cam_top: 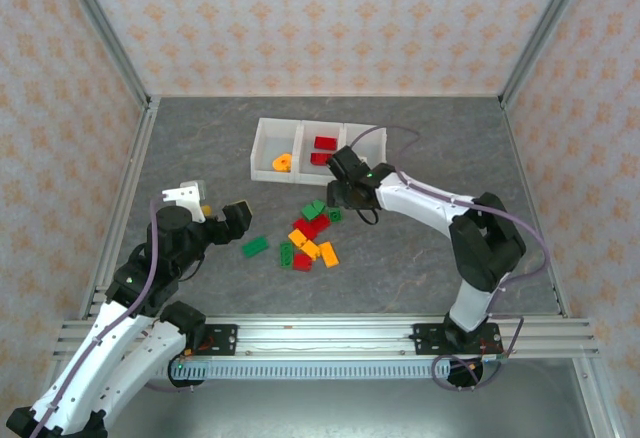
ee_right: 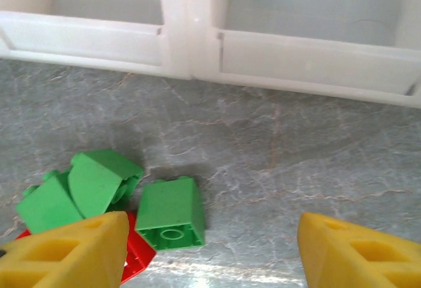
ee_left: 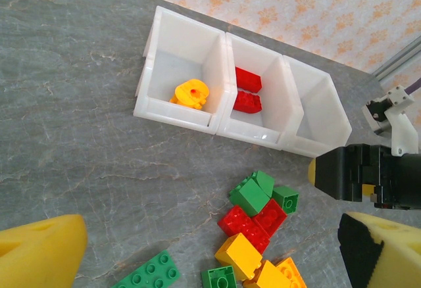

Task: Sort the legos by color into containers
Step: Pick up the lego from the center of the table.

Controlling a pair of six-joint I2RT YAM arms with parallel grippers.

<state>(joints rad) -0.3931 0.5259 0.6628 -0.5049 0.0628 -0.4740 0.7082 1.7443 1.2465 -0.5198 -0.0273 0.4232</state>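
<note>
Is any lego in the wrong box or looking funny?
No wrong colours: the yellow round brick sits in the left white plastic bin, red bricks in the middle bin. One long green brick lies apart from the loose pile.

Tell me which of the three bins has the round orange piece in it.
The left-end bin, where the orange ring lies; the middle bin holds two red bricks.

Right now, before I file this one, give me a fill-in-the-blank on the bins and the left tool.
The yellow-orange ring lies in the ___ bin of the tray.
The middle bin holds two ___ bricks.
The left tool has its jaws ___, holding nothing.
Missing words: left; red; open.
</note>
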